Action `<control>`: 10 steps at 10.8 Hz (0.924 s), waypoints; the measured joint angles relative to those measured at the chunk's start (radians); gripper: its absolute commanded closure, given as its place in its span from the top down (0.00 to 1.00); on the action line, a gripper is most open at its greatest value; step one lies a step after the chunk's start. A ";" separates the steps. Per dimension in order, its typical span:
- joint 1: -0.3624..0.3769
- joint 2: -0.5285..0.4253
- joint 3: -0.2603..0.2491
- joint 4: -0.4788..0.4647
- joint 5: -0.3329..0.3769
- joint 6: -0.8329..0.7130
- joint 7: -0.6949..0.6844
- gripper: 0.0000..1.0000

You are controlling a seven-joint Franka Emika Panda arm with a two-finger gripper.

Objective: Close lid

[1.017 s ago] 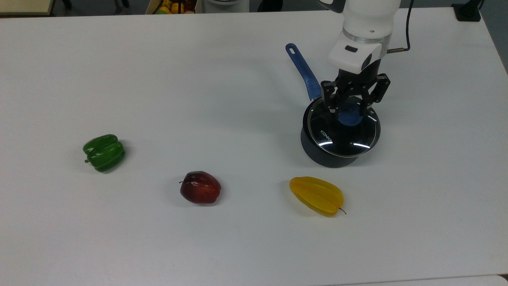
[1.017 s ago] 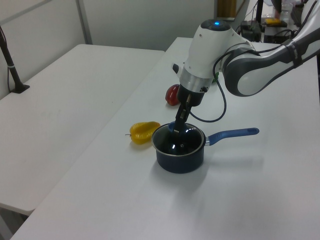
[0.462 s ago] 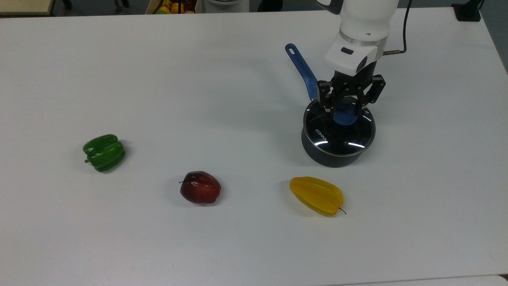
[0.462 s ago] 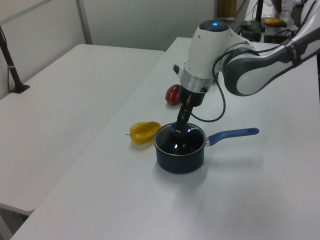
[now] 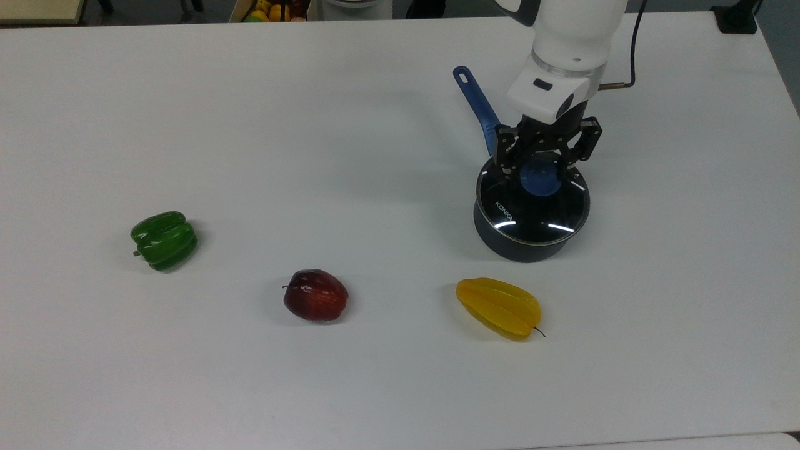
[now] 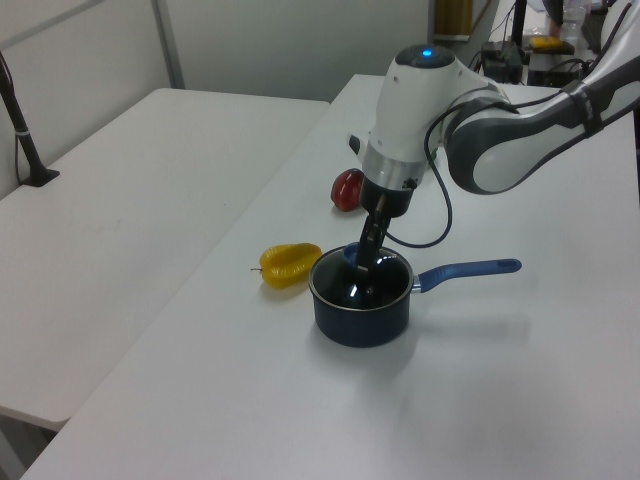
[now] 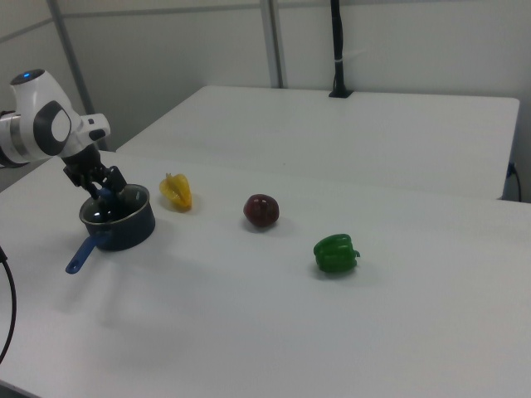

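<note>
Comparing with half a second ago, the lid (image 5: 532, 204) now sits lower and centred on the pot (image 5: 524, 240), its metal rim matching the pot's rim; a second ago it hung off toward the top view's right. The pot's blue handle (image 5: 476, 107) has turned slightly. The fruit has not moved.

The gripper (image 5: 541, 167) stands upright directly over the lid, fingers (image 5: 504, 158) spread to either side of the blue knob (image 5: 540, 177) (a small gap shows on each side in the top view). The lid lies under the gripper, on the pot, with its white lettering toward the top view's left.

The surface is a white table (image 5: 250, 125). On it lie a starfruit (image 5: 499, 307) near the pot, an apple (image 5: 315, 295) further toward the top view's left, and a pepper (image 5: 164, 240) well apart from both. In the right view a second white table (image 7: 373, 124) stands behind, against a pale wall with a black post (image 7: 337, 50).
</note>
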 measured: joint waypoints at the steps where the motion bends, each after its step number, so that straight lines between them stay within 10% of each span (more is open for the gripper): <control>1: 0.000 0.005 -0.001 -0.004 0.000 -0.002 0.016 1.00; 5: -0.033 -0.056 -0.013 0.020 -0.002 -0.017 0.024 1.00; 10: -0.254 -0.231 -0.019 0.021 -0.003 -0.329 -0.258 1.00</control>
